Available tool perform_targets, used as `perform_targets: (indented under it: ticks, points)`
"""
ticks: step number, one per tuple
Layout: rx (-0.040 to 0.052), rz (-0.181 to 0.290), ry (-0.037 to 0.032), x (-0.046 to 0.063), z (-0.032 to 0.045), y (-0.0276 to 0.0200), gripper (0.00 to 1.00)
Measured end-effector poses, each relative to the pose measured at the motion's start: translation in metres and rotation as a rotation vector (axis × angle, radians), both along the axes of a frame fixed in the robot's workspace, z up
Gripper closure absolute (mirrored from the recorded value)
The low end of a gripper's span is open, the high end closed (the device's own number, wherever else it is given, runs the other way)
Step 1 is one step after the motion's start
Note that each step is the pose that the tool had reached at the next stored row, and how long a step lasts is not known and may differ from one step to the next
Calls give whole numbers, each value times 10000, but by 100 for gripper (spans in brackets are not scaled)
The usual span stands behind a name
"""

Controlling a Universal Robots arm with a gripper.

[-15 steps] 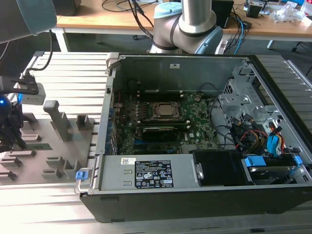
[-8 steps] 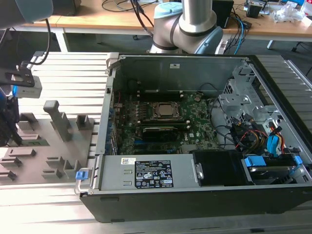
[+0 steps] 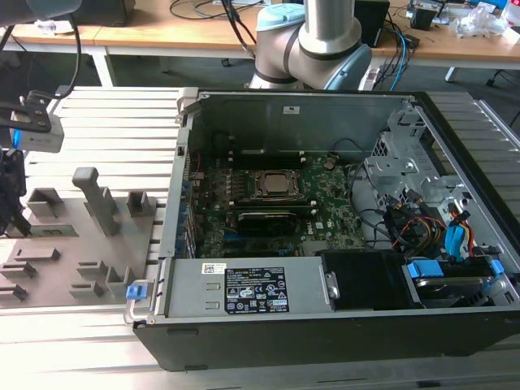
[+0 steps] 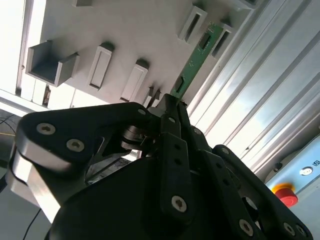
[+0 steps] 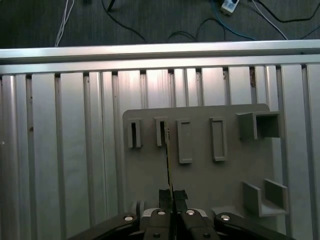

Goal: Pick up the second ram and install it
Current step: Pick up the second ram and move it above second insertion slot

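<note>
The second ram (image 4: 192,62) is a thin green stick, seen edge-on in the first wrist view (image 5: 168,160). My gripper (image 4: 167,102) (image 5: 171,192) is shut on its near end. The stick's far end reaches a narrow slot of the grey holder plate (image 5: 200,180) (image 4: 140,30); I cannot tell whether it still sits in that slot. In the exterior view the gripper (image 3: 10,195) hangs at the far left over the holder plate (image 3: 49,236), well away from the open computer case (image 3: 325,325) and its green motherboard (image 3: 325,203).
The case lies open on a ribbed aluminium table (image 3: 106,122), with the processor socket (image 3: 275,184) mid-board and drive cages with cables (image 3: 422,219) on the exterior view's right. Upright grey blocks (image 3: 96,199) stand on the holder plate. A red stop button (image 4: 284,192) sits beside the table.
</note>
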State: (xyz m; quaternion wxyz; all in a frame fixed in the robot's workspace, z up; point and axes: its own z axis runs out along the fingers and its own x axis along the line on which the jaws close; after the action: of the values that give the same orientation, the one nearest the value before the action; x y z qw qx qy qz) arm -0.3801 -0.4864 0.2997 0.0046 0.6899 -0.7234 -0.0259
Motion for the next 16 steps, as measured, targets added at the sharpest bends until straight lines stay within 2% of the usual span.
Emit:
perform_targets:
  ticks: [4,8,10,16]
  points:
    - [0,0,1,0,150,0,86]
    - [0,0,1,0,234,0,86]
    - [-1,0,1,1,317,0,86]
    - [0,0,1,1,487,0,86]
